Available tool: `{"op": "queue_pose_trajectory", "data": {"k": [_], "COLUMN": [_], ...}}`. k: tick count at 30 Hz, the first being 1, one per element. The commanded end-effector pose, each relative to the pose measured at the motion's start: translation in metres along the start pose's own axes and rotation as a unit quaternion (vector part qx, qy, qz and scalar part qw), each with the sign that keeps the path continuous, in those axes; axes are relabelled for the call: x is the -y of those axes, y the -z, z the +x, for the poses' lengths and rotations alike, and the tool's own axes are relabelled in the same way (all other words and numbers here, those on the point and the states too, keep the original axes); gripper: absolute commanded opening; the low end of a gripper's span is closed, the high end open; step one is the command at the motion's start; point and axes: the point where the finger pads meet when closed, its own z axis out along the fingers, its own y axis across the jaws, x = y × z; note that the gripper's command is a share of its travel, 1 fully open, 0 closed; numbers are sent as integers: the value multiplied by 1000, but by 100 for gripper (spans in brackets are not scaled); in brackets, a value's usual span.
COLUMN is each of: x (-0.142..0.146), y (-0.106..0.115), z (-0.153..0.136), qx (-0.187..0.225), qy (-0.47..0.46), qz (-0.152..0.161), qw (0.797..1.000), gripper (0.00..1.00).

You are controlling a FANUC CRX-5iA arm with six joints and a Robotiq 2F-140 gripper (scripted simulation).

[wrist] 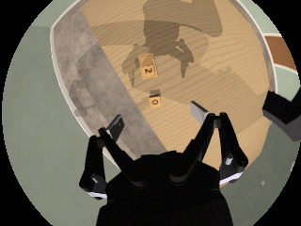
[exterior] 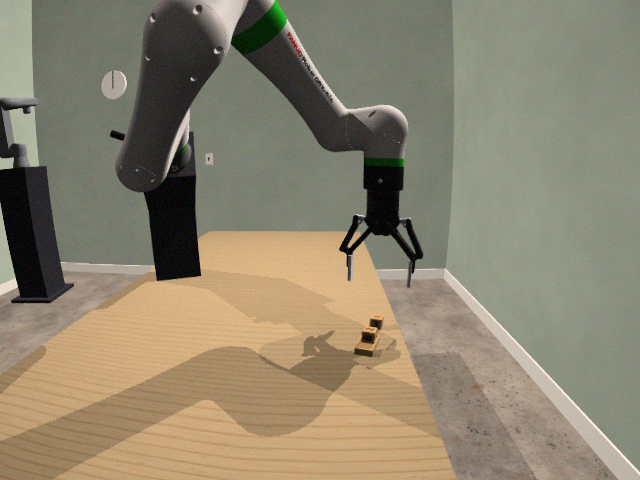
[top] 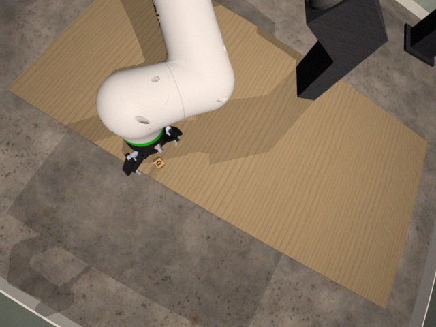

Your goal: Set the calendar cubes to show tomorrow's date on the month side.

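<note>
My gripper [exterior: 379,271] is open and empty, and hangs well above the table near its right edge. A small wooden cube [exterior: 376,321] lies loose on the table, just beyond the tray and apart from it. It shows a 0 on top in the top view [top: 159,162], beside the gripper [top: 152,154]. The wooden tray [exterior: 366,347] holds the other cube [exterior: 369,335] at its far end. In the wrist view that cube [wrist: 147,71] shows a 2 on top, and the loose cube [wrist: 154,100] lies nearer the open fingers. The month side is not readable.
The table's right edge runs close beside the tray, with grey floor [exterior: 465,392] beyond it. The arm's black pedestal [exterior: 173,227] stands at the far end of the table. A second black stand [exterior: 28,232] is on the floor at the left.
</note>
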Motion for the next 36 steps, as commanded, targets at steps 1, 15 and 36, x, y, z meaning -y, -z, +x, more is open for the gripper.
{"op": "queue_pose_trajectory", "data": {"k": [1,15,36], "x": [0,0,0], "y": [0,-10,-10], "z": [0,0,0], "qx": [0,0,0], "qy": [0,1,1], "qz": [0,0,0], "qw": [1000,1000,1000], "gripper": [100,100,35]}}
